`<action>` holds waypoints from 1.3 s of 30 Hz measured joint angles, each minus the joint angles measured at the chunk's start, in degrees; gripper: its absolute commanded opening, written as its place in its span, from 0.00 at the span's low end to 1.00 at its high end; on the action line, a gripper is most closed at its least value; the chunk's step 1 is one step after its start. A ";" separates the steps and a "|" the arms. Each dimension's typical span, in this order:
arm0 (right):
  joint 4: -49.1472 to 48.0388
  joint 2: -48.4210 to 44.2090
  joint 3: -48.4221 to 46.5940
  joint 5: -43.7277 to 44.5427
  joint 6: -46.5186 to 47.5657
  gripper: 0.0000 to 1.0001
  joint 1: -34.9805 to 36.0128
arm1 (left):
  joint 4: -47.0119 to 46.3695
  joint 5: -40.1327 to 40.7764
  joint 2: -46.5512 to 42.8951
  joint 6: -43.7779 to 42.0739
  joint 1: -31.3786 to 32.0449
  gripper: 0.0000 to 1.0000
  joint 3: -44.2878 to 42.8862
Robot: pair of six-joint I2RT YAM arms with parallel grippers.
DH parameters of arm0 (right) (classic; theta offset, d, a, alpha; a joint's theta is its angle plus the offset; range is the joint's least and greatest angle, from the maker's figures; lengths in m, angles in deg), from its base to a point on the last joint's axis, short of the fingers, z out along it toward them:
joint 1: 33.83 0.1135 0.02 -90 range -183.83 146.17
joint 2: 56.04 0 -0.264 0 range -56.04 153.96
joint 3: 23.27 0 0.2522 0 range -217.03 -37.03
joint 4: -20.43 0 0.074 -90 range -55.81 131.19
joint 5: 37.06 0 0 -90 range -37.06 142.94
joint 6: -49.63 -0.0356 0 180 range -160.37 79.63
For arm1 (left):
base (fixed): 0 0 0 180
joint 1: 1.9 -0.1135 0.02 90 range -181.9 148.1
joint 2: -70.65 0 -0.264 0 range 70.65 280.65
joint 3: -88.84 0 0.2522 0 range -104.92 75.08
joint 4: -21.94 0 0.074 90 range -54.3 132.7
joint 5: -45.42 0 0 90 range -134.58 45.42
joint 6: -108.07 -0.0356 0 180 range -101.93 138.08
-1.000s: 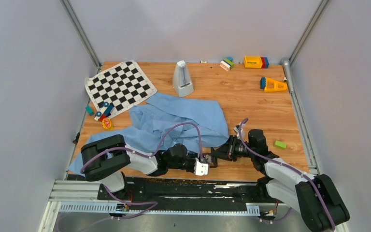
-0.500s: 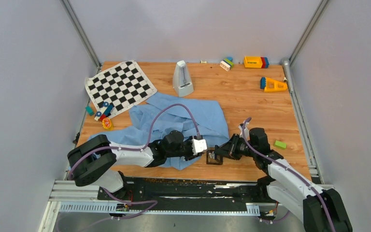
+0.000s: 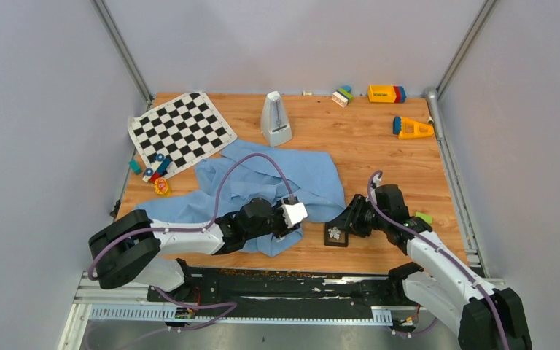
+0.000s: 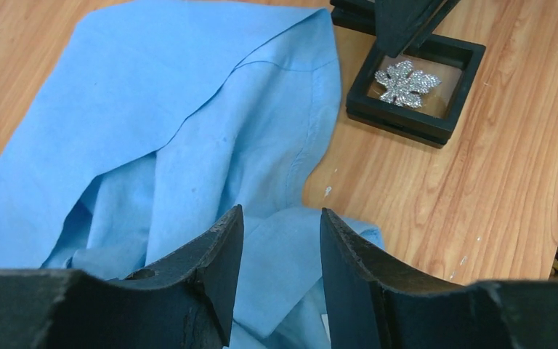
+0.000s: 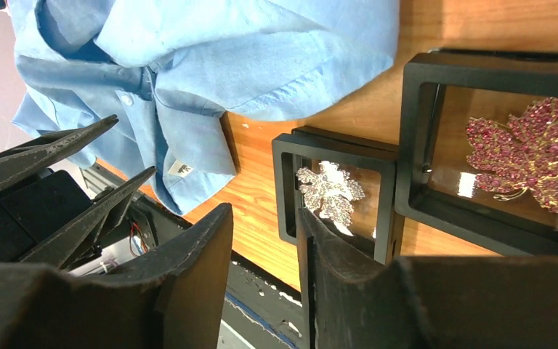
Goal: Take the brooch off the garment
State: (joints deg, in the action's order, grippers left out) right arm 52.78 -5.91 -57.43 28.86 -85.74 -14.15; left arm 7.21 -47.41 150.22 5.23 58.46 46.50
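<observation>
Brooch [image 4: 407,81] in black case [image 4: 399,123] beside garment [image 4: 189,131]

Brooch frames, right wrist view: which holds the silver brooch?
The black frame just past the right pincer holds the silver leaf brooch; the neighbouring frame holds a red leaf brooch.

Two arms are in view, each with one tool: left tool [image 4: 280,218] and right tool [image 5: 263,211]. One blue garment [image 3: 277,175] lies on the surface [image 3: 379,168].

- Black display frames: two, the first frame [image 5: 283,189] and the second frame [image 5: 409,145].
- Leaf brooches: two, one silver brooch [image 5: 330,190] and one red brooch [image 5: 534,149].
- Checkered mat [image 3: 181,131]: one.
- Metronome [image 3: 275,119]: one.
- Green block [image 3: 423,217]: one.
- Far-side toys: three, the striped block [image 3: 343,95], yellow block [image 3: 386,93] and orange wedge [image 3: 412,128].
- Small pieces [image 3: 154,169] beside the mat: too small to count.
</observation>
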 measured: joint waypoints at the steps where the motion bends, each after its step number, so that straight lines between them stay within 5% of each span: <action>1: 0.83 0.04 -0.81 0.44 0.48 0.39 0.00 | 0.07 0.61 -0.68 0.17 -0.04 0.52 0.39; 7: 5.01 -3.26 -3.56 4.35 2.93 0.34 0.00 | 1.57 2.34 -5.75 2.78 -2.36 0.62 1.92; 9: 6.21 -5.44 -4.61 7.63 3.93 0.37 0.00 | 2.91 2.38 -7.72 4.46 -4.28 0.88 1.92; 11: 6.58 -7.50 -5.44 12.48 4.96 0.40 0.02 | 4.66 2.49 -9.90 6.27 -6.80 0.98 1.92; 15: 5.03 -11.54 -5.90 22.58 8.76 0.69 0.02 | 9.38 3.10 -16.04 9.75 -12.81 1.00 1.92; 24: -17.07 -7.06 -1.92 43.82 17.42 0.79 -3.34 | 19.78 12.28 -27.74 18.91 -31.10 1.00 1.64; 26: -22.03 -2.51 -1.90 45.13 19.67 0.98 -5.07 | 19.61 14.10 -29.18 19.87 -35.01 1.00 1.99; 33: -35.21 7.98 0.22 46.29 27.63 1.00 -10.29 | 13.99 16.52 -27.91 19.87 -51.32 1.00 5.44; 39: -54.14 18.23 6.12 45.66 34.47 1.00 -11.04 | 0.13 17.99 -17.33 17.53 -54.47 0.94 10.84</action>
State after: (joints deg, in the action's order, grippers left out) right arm -1.36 12.32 -51.31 74.52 -51.27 -25.18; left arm 7.34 -29.42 132.89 22.76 3.99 57.34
